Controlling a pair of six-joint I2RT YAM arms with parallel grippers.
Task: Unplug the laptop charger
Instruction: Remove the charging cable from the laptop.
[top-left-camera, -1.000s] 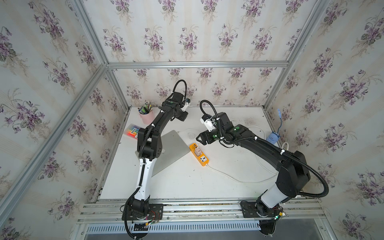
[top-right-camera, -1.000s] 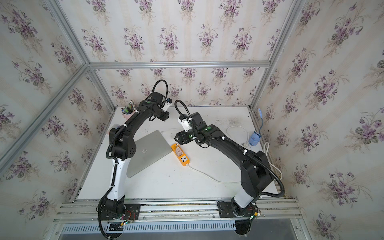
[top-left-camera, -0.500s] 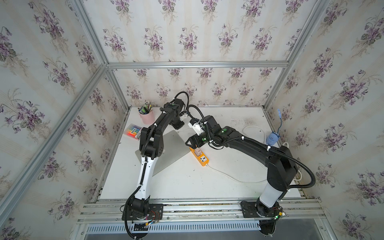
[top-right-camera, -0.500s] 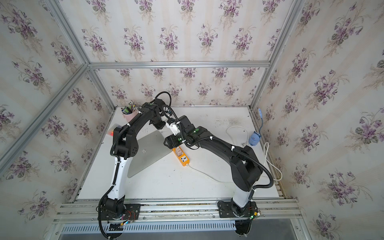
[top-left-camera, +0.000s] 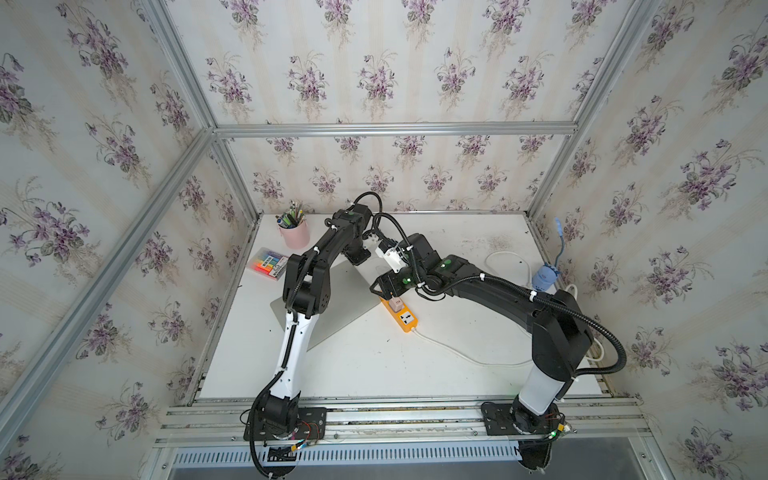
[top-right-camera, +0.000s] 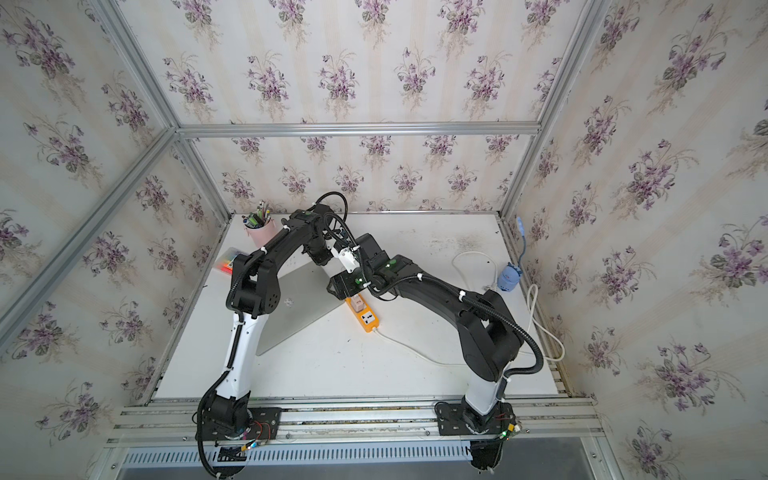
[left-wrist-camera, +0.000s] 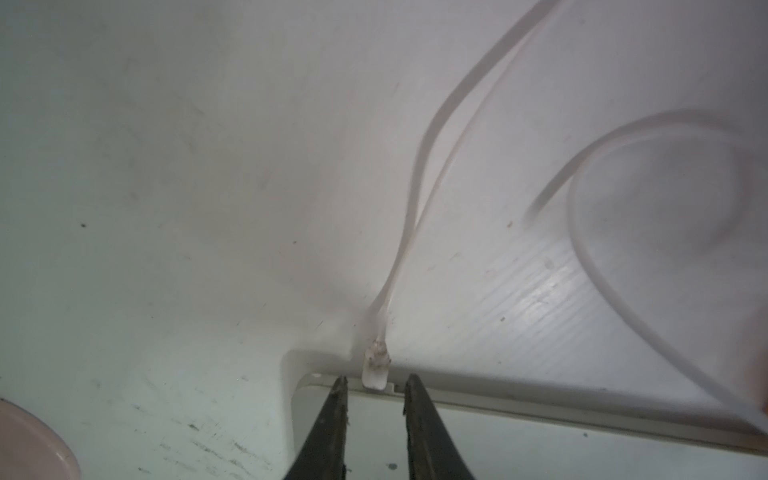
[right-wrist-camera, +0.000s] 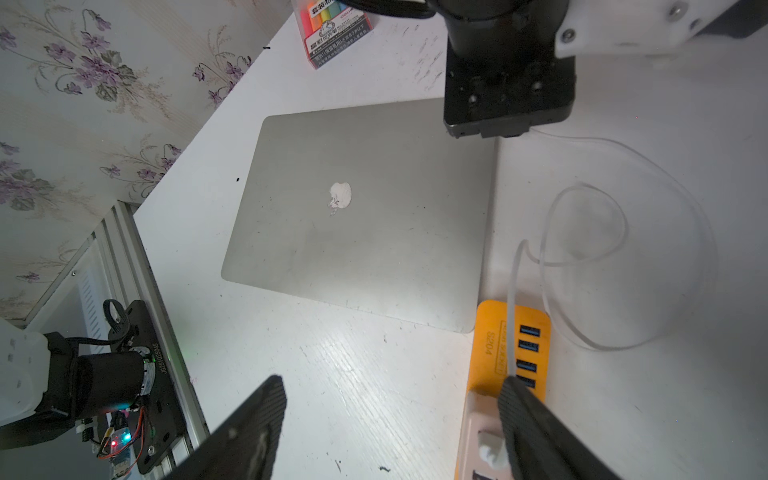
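Floral wallpaper walls in a white counter (top-left-camera: 374, 374) on three sides. In both top views a closed silver laptop (top-left-camera: 345, 308) (top-right-camera: 301, 309) lies askew toward the counter's left edge, with an orange power strip (top-left-camera: 406, 320) (top-right-camera: 368, 319) just beside it near the counter's middle. The laptop charger (top-left-camera: 395, 305) (top-right-camera: 356, 304), a small pinkish cube, sits plugged into the strip. The right arm (top-left-camera: 478, 286) reaches over the strip's far end, close to the charger; the left arm (top-left-camera: 328, 247) ends at the laptop's far corner. A pink pen cup (top-left-camera: 296, 237) stands in the far left corner.

From the left wrist, the left fingers (left-wrist-camera: 334, 424) stand a narrow gap apart, one on each side of a white connector (left-wrist-camera: 376, 368) seated in the laptop's edge, clamping nothing. A thin white cable (left-wrist-camera: 385, 295) trails away from it.

From the right wrist, the right fingers (right-wrist-camera: 253, 428) are spread wide and empty: one over bare counter, the other overlapping the charger (right-wrist-camera: 473, 415) on the strip (right-wrist-camera: 490, 345). Whether it touches the cube I cannot tell.
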